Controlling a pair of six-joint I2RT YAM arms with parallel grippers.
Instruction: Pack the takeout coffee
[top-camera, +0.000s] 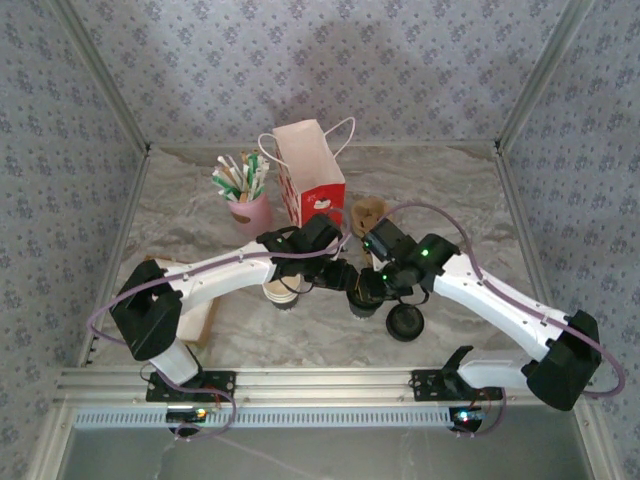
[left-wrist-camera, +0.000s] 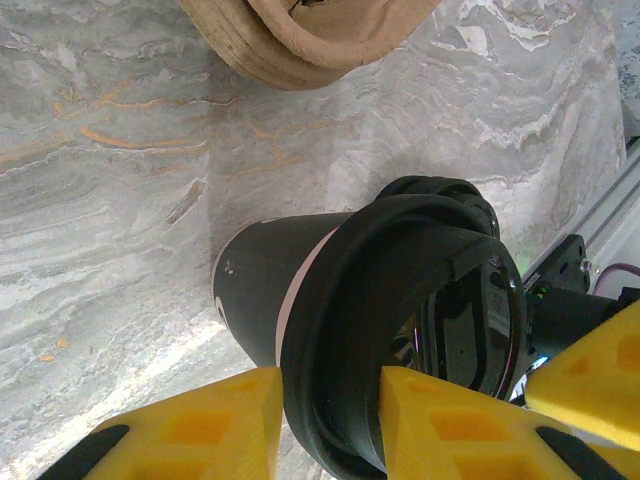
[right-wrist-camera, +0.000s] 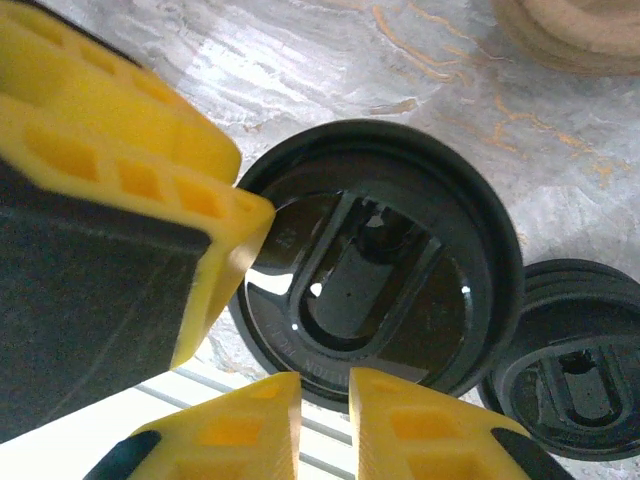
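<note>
**Packing a takeout coffee: the lidding stage.** Nearest the arms, a spare lid (top-camera: 405, 322) lies flat on the desk (top-camera: 470, 200), just beside the black cup (top-camera: 365, 303). The cup stands mid-desk between the two arms. The lid (right-wrist-camera: 380, 270) sits on that cup and looks level all round.

- **Left gripper (left-wrist-camera: 330, 400):** the jaws are partly closed at one edge of the lid.
- **Right gripper (right-wrist-camera: 325, 405):** the jaws are narrowed to a slit at the lid's near edge. Whether they nip the rim cannot be told.

To the left, partly under the left arm, stands a pale cup (top-camera: 283, 293), seemingly uncovered. Farther back lies a cardboard carrier (top-camera: 368, 213). Behind it an upright paper bag (top-camera: 312, 178) has its handles raised, with a pink pot of stirrers (top-camera: 248, 205) beside it.

**Judged progress:** one cup is capped, or nearly so. The spare lid and the pale cup suggest a second capping remains. No cup stands in the carrier, and the bag's inside is hidden, so the loading looks wholly undone.
</note>
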